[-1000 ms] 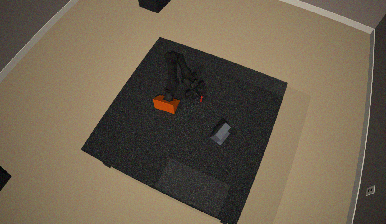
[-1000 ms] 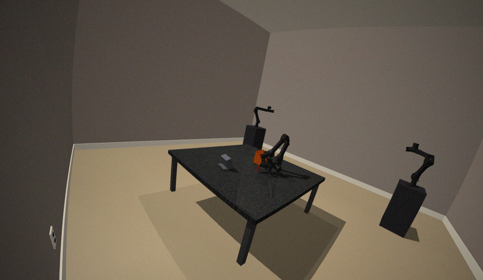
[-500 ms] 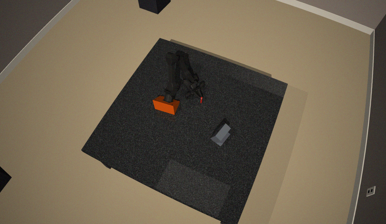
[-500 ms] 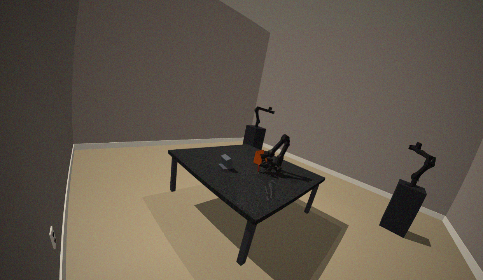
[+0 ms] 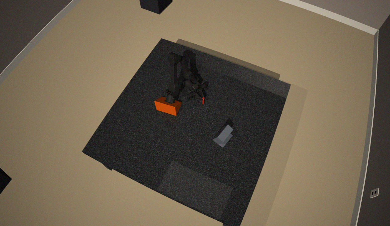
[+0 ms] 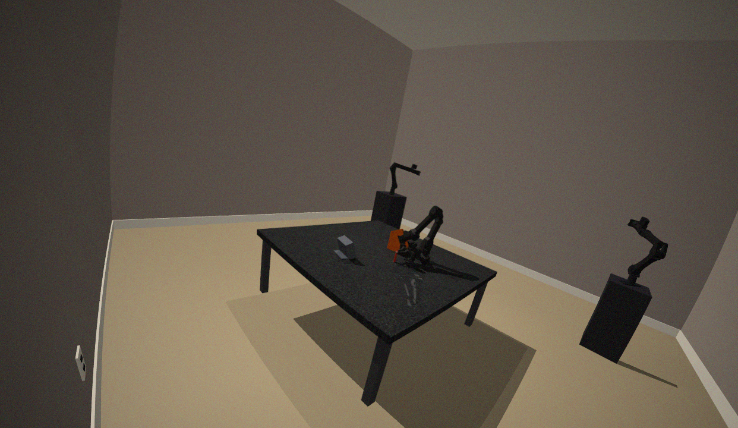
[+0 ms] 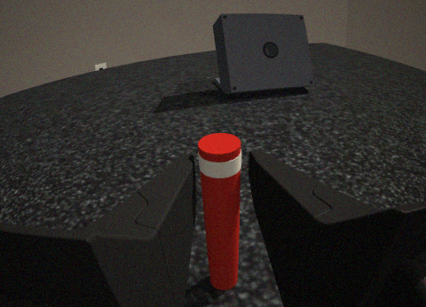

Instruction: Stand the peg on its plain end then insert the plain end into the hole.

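The red peg (image 5: 203, 101) (image 6: 395, 257) (image 7: 224, 227) stands upright on its plain end on the dark table (image 5: 128, 131), with its white band near the top. My gripper (image 7: 222, 164) is open a little, one finger on each side of the peg. In the wrist view a gap shows between the peg and each finger. The grey sloped panel (image 5: 225, 133) (image 6: 346, 247) (image 7: 262, 74) stands beyond the peg. Its round hole (image 7: 271, 50) faces the wrist camera and is empty.
The orange arm mount (image 5: 165, 108) (image 6: 394, 241) is on the table behind the peg as seen from the panel. Two dark pedestals (image 6: 616, 321) (image 6: 388, 208) with other arms stand on the floor away from the table.
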Motion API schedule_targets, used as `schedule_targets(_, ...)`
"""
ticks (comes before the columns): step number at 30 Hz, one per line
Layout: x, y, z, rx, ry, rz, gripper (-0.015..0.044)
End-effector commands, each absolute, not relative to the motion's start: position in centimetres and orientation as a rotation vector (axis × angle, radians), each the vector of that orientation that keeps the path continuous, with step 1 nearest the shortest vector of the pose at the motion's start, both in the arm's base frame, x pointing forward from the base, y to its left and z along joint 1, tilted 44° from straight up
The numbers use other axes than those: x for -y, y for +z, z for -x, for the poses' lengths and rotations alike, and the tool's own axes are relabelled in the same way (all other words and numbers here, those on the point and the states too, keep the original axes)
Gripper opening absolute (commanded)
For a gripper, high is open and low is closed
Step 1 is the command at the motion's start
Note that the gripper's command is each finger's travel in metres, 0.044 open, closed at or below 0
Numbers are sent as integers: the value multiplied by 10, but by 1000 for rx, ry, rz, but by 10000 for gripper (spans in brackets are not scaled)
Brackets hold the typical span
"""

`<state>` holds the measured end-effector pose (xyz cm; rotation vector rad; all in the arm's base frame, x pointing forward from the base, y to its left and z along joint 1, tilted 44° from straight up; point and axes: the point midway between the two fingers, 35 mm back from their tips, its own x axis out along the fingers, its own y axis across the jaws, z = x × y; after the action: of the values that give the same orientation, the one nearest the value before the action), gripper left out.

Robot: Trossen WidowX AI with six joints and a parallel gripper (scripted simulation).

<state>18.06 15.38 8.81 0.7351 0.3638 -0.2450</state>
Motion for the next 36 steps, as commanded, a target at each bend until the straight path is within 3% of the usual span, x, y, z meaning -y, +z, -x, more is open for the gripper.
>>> schedule_targets(1, -154, 88, -181, -364, -245, -736, 130)
schedule_targets(23, -154, 88, -181, -364, -245, -736, 130)
schedule_targets(34, -154, 88, -181, -364, -245, -736, 419)
schedule_targets(36, -154, 88, -181, -364, -245, -736, 440)
